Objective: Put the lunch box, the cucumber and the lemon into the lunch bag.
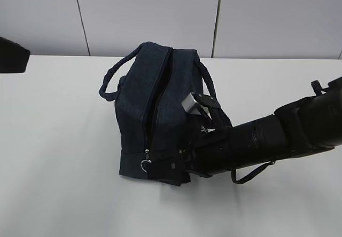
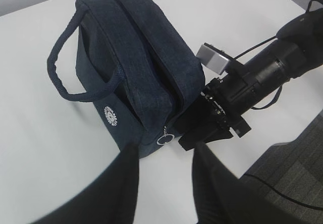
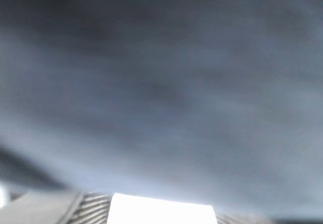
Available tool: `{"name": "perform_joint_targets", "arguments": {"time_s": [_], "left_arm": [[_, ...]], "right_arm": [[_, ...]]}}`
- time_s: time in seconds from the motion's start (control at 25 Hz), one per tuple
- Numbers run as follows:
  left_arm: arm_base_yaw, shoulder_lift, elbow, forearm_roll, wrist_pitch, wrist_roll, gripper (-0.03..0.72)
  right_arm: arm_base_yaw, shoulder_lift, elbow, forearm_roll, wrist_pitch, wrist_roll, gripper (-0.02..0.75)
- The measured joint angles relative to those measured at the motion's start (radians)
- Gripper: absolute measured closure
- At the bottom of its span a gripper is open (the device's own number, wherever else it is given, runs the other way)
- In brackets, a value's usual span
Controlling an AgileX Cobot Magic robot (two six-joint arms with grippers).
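Observation:
The navy lunch bag [image 1: 160, 114] stands on the white table, its two loop handles hanging to the sides. Its zipper line looks shut along the top, and the silver ring pull [image 2: 164, 139] hangs low at the near end. My right gripper [image 1: 181, 168] presses against the bag's lower right side; the right wrist view is filled with blurred navy fabric [image 3: 161, 82], and its ribbed pads stand apart. My left gripper [image 2: 165, 152] hovers open over bare table well away from the bag, holding nothing. The lunch box, the cucumber and the lemon are out of view.
A dark shape [image 1: 12, 55] juts in at the left edge of the exterior view. The table's edge and grey floor [image 2: 292, 168] show at the lower right of the left wrist view. A loose cable [image 1: 251, 174] hangs under the right arm.

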Motion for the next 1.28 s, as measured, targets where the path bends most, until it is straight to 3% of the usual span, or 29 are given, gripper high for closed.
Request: {"name": "perform_joint_targets", "arguments": {"time_s": [0.92,1.28], "left_arm": [[0.000,0.000,0.000,0.017,0.000,0.000,0.449],[0.000,0.000,0.000,0.028,0.000,0.000,0.449]], "right_arm": [[0.000,-0.046,-0.002,-0.064,0.064,0.087,0.345],[0.000,-0.053,-0.002,-0.103,0.023,0.112,0.348]]}}
